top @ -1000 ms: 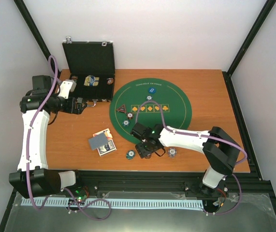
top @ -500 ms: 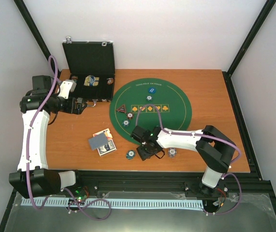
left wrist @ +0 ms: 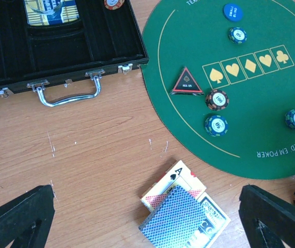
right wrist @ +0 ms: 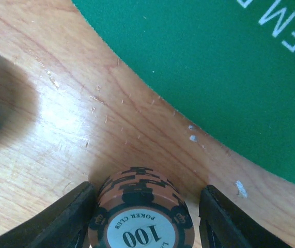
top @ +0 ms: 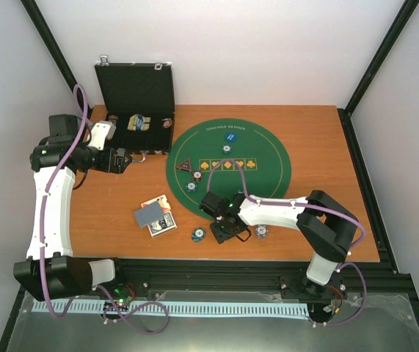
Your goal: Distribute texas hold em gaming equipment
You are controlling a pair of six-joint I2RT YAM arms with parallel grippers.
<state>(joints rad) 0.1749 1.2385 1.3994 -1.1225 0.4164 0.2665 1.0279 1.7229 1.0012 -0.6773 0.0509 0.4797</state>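
In the right wrist view a stack of brown striped "100" poker chips (right wrist: 142, 219) stands on the wood just off the mat's edge. My right gripper (right wrist: 147, 190) is open around it, the left finger against the stack and a gap at the right finger (right wrist: 227, 219). From above, the right gripper (top: 224, 230) hides that stack. My left gripper (top: 121, 161) hangs open and empty near the case. The playing cards (left wrist: 183, 212) lie in a small pile below the left gripper (left wrist: 146, 190). On the green mat (top: 268, 169) are the triangular token (left wrist: 187, 82), a blue disc (left wrist: 233, 12) and several chips.
The black hinged case (top: 137, 95) stands open at the back left with chips and a card box inside. A teal chip (top: 197, 235) and another chip stack (top: 262, 232) flank the right gripper near the table's front edge.
The right gripper's jaws have narrowed around the brown chip stack and its arm has shifted slightly. The left arm has not moved.
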